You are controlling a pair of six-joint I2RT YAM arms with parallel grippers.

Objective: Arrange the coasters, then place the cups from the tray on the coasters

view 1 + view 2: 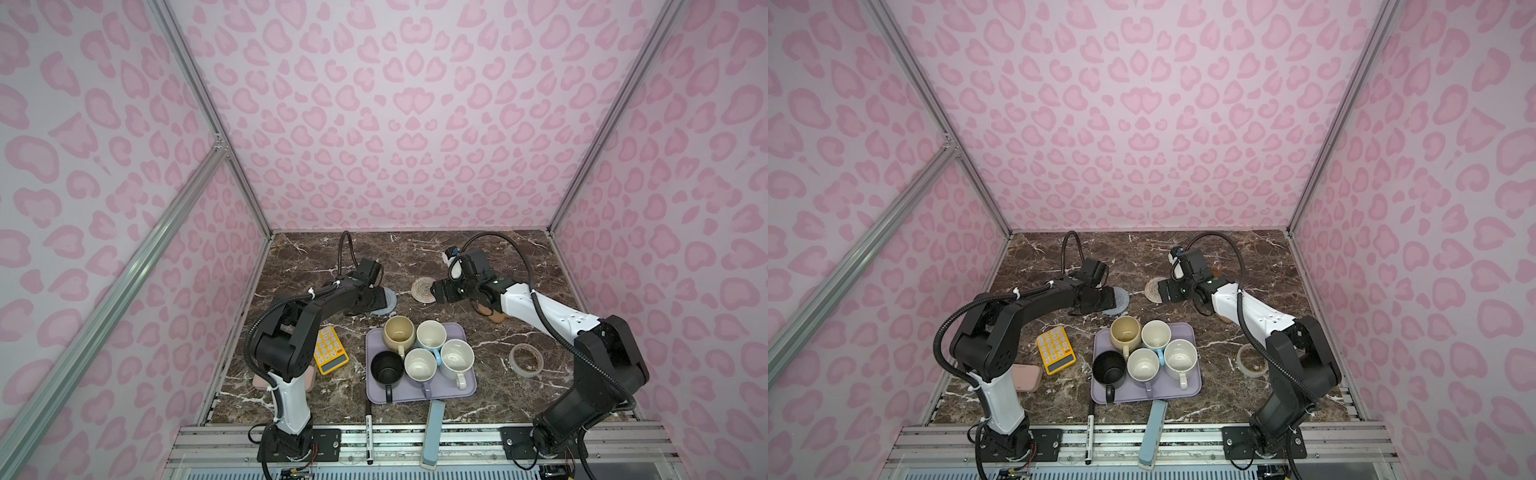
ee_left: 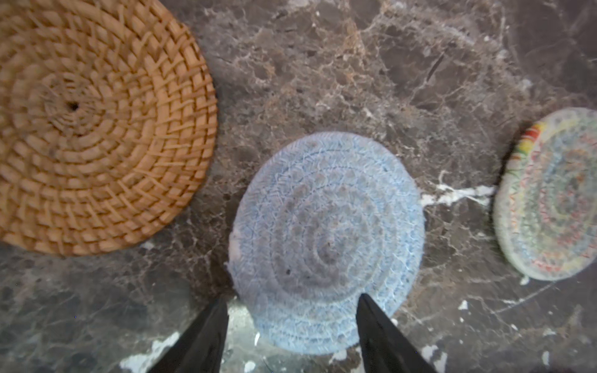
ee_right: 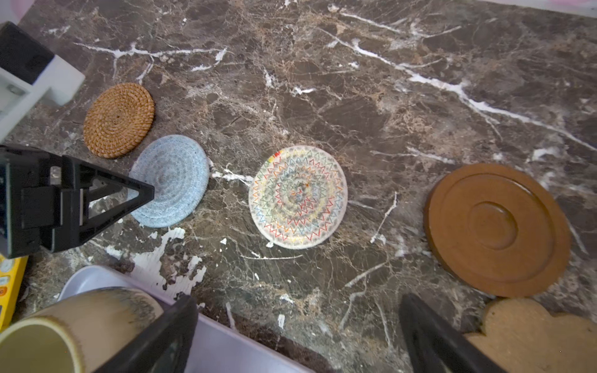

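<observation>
Seen from the right wrist, the coasters lie in a row on the marble: orange woven (image 3: 119, 120), grey-blue woven (image 3: 174, 174), cream woven (image 3: 298, 197), brown disc (image 3: 497, 229), with the paw-shaped cork (image 3: 533, 339) nearer. My left gripper (image 2: 292, 300) hovers open over the near edge of the grey-blue coaster (image 2: 326, 242), one finger beside it and one above it. My right gripper (image 3: 298, 300) stands open over bare marble, near the cream coaster (image 1: 422, 288). The lavender tray (image 1: 453, 388) holds the beige (image 1: 399, 332), light blue (image 1: 431, 334), black (image 1: 386, 368), lavender (image 1: 420, 365) and speckled (image 1: 457, 359) cups.
A yellow calculator (image 1: 330, 349) lies left of the tray and a whitish tape roll (image 1: 525, 359) right of it. A black marker (image 1: 368, 432) and a long blue-grey bar (image 1: 432, 432) overhang the front edge. A pink case (image 1: 257, 380) sits under the left arm.
</observation>
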